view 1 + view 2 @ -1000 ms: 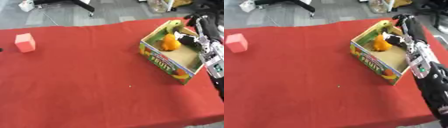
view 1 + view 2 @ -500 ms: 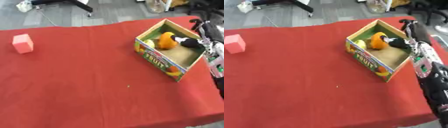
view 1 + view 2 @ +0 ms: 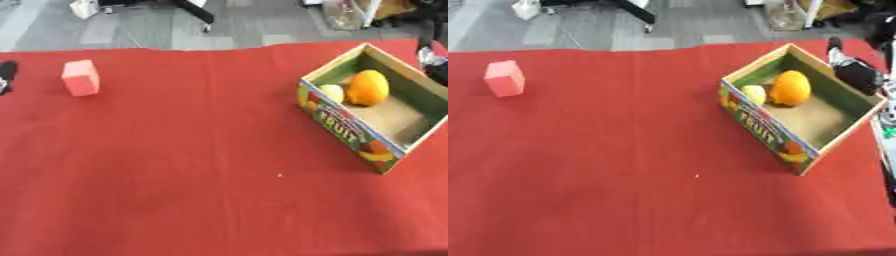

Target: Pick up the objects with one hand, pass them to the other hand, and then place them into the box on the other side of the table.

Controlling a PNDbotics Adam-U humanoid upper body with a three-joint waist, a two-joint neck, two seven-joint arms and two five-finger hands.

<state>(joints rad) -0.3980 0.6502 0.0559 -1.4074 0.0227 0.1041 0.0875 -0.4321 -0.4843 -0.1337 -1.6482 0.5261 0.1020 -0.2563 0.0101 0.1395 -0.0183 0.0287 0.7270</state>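
**Fruit in the box, pink block alone on the far left**

A red tablecloth [image 3: 175, 165] covers nearly the whole scene, a smooth matte fabric with faint creases, its far edge meeting a grey floor. One tiny pale speck [image 3: 279, 175] lies on the cloth near the middle.

On the right side stands the box [image 3: 756, 124], an open rectangular cardboard carton set at an angle to the table edge. Its outer wall is printed with bright fruit pictures and lettering, its inner walls are green, and its floor is plain brown card. Inside, in the far left corner, sits an orange fruit [image 3: 790, 88], rounded and glossy, and touching it on the left is a smaller pale yellow-green fruit [image 3: 754, 93], pressed against the box wall.

The right hand [image 3: 855, 72] shows as a dark, blocky shape with a pale upright tip, just beyond the far right wall of the box, outside it; I cannot tell how its fingers are set.

Well apart from all this, on the far left of the cloth, a pink block [image 3: 80, 78] stands upright, a small matte cuboid with soft edges, touching nothing.

At the extreme left edge a sliver of the left hand [image 3: 6, 75] shows, black; its fingers cannot be made out.
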